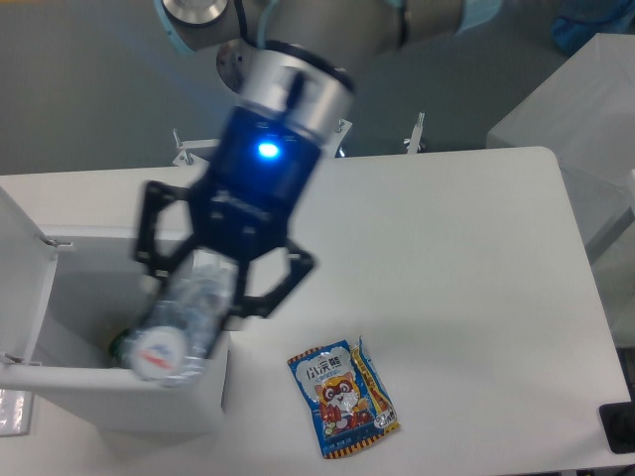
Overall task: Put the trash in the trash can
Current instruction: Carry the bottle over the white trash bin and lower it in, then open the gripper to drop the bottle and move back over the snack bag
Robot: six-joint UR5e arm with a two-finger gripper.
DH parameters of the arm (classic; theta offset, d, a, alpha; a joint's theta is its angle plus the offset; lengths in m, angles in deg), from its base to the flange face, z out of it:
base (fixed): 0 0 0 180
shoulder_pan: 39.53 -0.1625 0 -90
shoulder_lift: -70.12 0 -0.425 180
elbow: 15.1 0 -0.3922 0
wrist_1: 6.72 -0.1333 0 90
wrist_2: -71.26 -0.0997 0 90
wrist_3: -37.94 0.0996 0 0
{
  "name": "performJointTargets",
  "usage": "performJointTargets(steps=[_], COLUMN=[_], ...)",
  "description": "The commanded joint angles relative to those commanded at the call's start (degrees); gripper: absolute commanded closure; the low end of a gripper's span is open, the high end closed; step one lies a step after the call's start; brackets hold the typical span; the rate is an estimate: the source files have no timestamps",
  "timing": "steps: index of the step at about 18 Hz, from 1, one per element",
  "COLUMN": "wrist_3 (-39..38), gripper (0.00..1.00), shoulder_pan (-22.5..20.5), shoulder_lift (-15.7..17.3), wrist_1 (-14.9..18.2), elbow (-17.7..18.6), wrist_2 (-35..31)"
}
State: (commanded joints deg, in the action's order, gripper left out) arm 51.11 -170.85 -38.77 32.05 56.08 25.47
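On the white worktop [446, 258], the claw [203, 297] hangs clamped on the water bottle [184, 322], cap toward the camera, still moving left toward the open trash can [203, 382]. The snack packet [342, 397] lies down-right of the claw.

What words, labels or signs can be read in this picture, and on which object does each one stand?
Snack packet: large white Chinese characters above the cartoon animal, too small to read with certainty.
Water bottle, held in the gripper: blurred by motion; no readable label.
Trash can: no text visible.
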Motion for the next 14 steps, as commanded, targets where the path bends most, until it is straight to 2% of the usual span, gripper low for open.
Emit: performJointTargets(steps=[3, 9, 10, 11, 12, 14], wrist_3=[0.4, 7.7, 8.5, 8.9, 8.9, 9.1], gripper=[0.45, 0.40, 0.35, 0.23, 0.20, 0.06], shoulder_pan=[2.1, 3.9, 3.9, 3.9, 4.0, 3.9], shoulder_lift=[0.2, 2.6, 2.6, 2.5, 2.5, 2.8], wrist_1=[-1.3, -1.8, -1.8, -1.8, -1.8, -1.8], elbow=[1.8, 9.0, 9.3, 9.3, 9.5, 10.5], wrist_2=[0.0, 0.0, 0.0, 0.0, 0.0, 0.0])
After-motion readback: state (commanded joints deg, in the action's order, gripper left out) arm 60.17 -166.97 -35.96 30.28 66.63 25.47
